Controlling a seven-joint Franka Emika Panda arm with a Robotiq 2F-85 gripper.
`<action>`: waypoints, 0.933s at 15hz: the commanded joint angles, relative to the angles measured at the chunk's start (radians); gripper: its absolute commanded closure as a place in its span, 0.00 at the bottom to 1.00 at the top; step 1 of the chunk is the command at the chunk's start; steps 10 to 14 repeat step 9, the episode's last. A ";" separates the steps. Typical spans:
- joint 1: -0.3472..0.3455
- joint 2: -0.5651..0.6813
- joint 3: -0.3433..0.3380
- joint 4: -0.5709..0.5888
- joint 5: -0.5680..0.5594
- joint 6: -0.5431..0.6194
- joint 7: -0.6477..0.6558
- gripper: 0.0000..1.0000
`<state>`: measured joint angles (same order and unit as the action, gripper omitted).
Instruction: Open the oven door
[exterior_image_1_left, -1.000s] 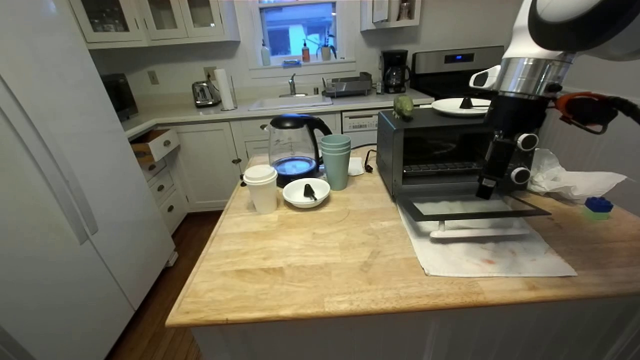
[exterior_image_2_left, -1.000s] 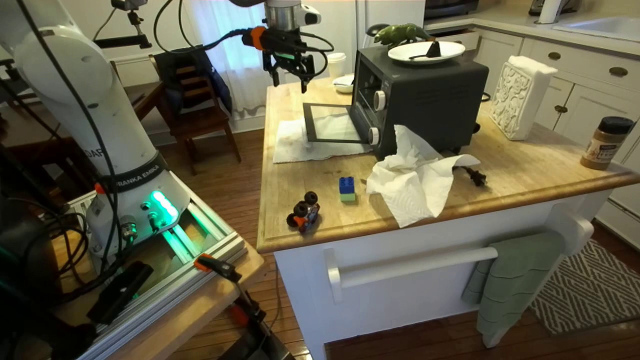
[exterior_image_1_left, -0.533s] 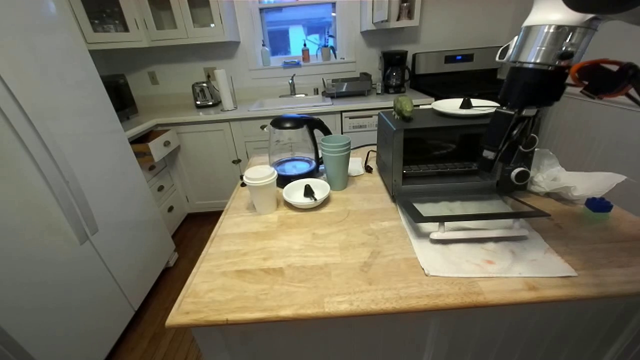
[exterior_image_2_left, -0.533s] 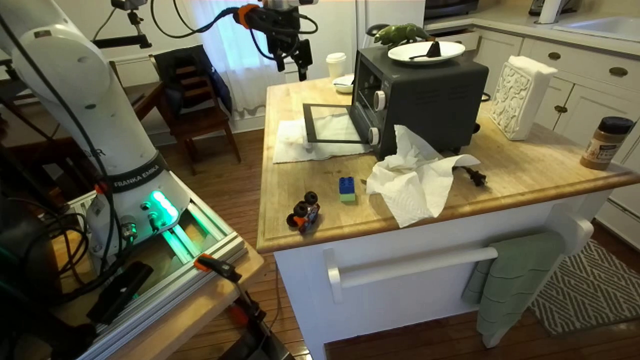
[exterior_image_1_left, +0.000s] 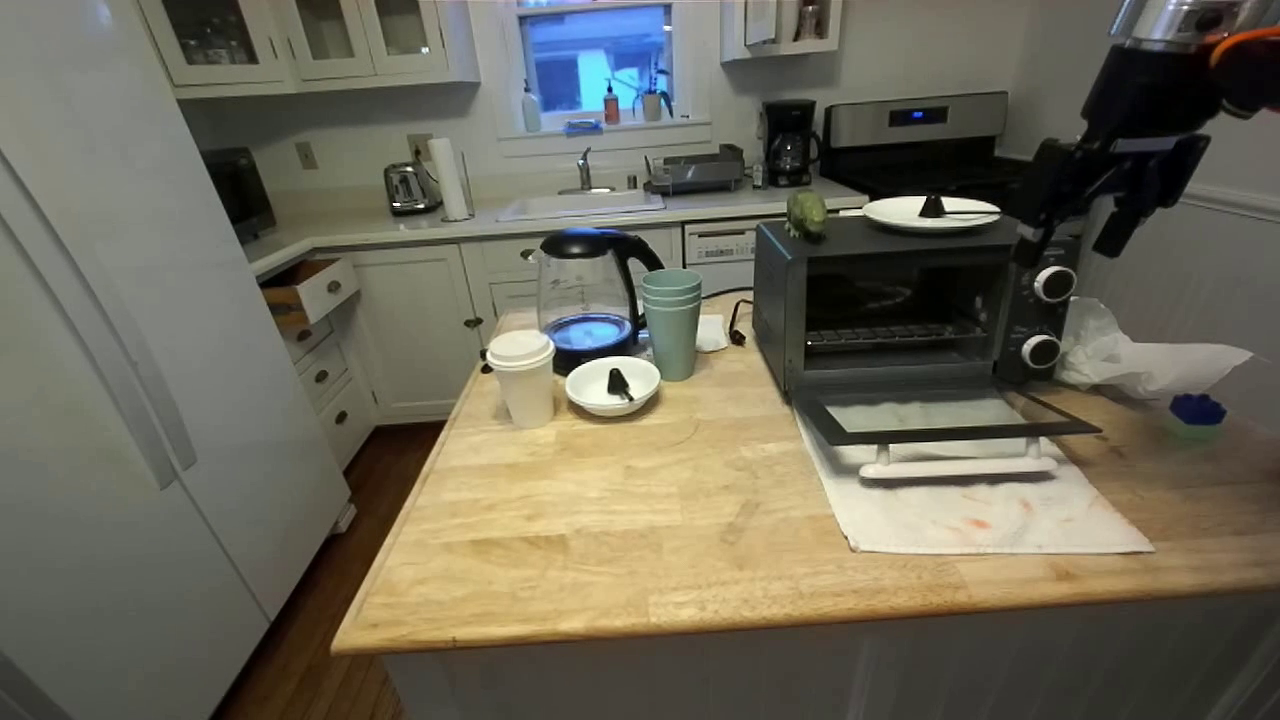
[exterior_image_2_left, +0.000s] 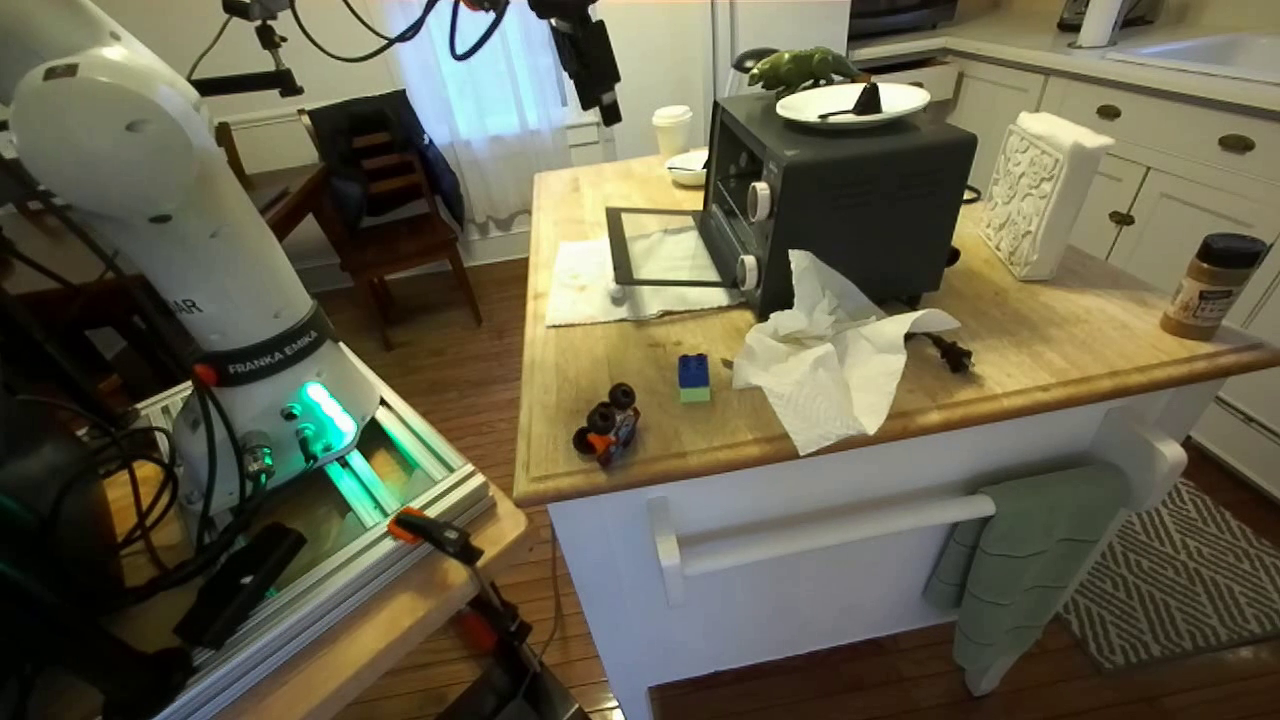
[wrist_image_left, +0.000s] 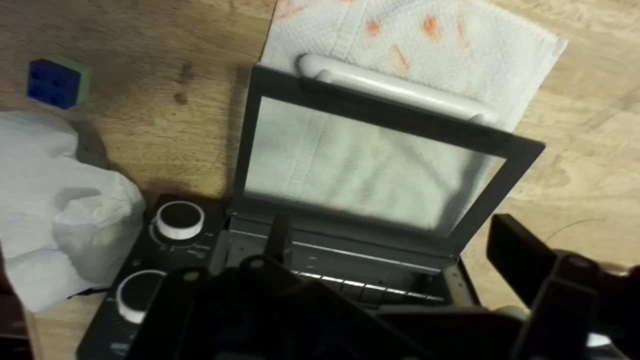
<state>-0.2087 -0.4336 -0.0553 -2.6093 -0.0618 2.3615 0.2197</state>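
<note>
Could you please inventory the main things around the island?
toaster oven: 1, dark grey, on island
oven door: 1, dark, lowered
plate: 1, white, atop oven
dinosaur: 1, green, atop oven
kettle: 1, clear, near oven
cups: 3, teal, stacked beside kettle
bowl: at least 1, white, near cups
lidded cup: 1, white, beside bowl
paper towels: 2, white, beneath door, beside oven
toy bricks: 2, blue and green, near oven
wheeled toy: 1, dark, island corner
ornate holder: 1, white, behind oven
jar: 1, brown, island edge
arm: 1, white, beside island
end effector: 1, black, above island
</note>
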 joint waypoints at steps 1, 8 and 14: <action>-0.066 -0.087 0.065 -0.031 -0.090 0.029 0.190 0.00; -0.032 -0.038 0.029 -0.003 -0.050 0.003 0.107 0.00; -0.032 -0.038 0.029 -0.003 -0.050 0.003 0.107 0.00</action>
